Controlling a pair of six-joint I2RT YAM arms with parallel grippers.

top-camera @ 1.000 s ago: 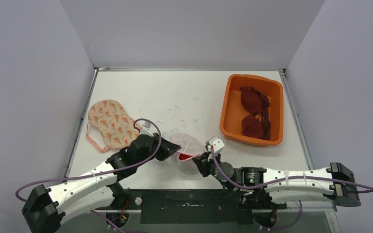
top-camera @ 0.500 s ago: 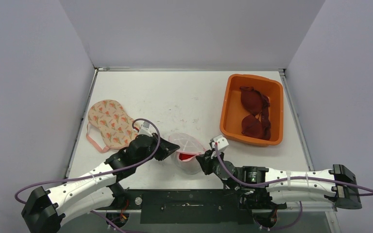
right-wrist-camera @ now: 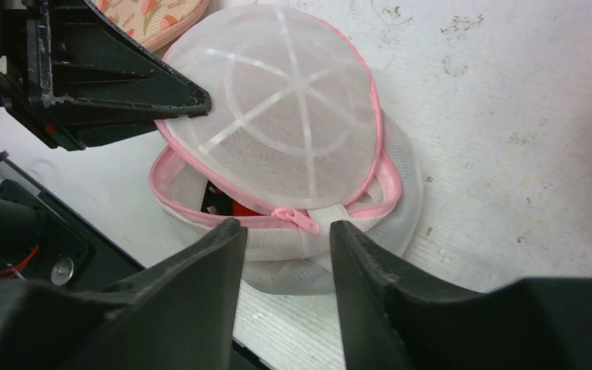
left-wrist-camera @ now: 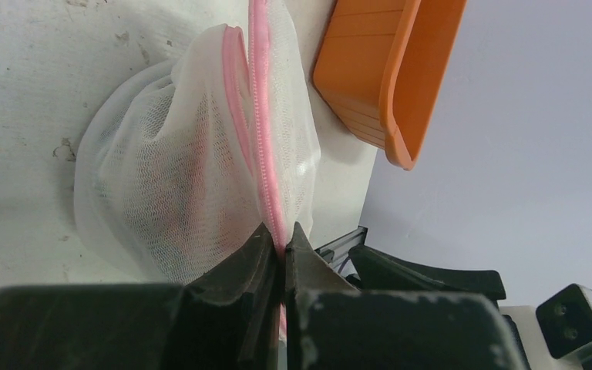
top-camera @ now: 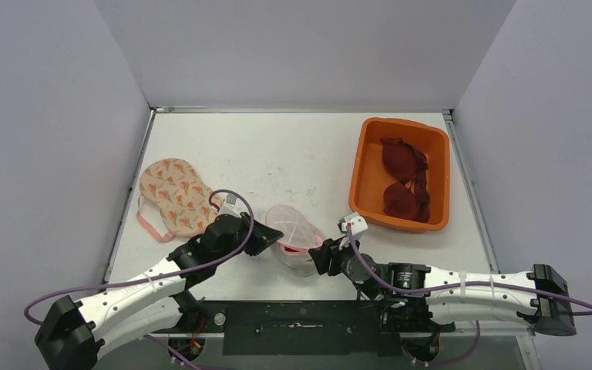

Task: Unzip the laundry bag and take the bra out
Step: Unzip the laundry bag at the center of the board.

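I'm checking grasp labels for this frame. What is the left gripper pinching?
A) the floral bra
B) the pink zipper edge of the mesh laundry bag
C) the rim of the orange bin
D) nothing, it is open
B: the left wrist view shows the left gripper shut on the pink zipper edge of the mesh laundry bag, with the orange bin standing apart from it.

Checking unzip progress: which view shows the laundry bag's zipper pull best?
Right wrist: the pink zipper pull lies clear between the jaws of the open right gripper. Left wrist shows only the laundry bag seam pinched in the left gripper; the top view renders it too small.
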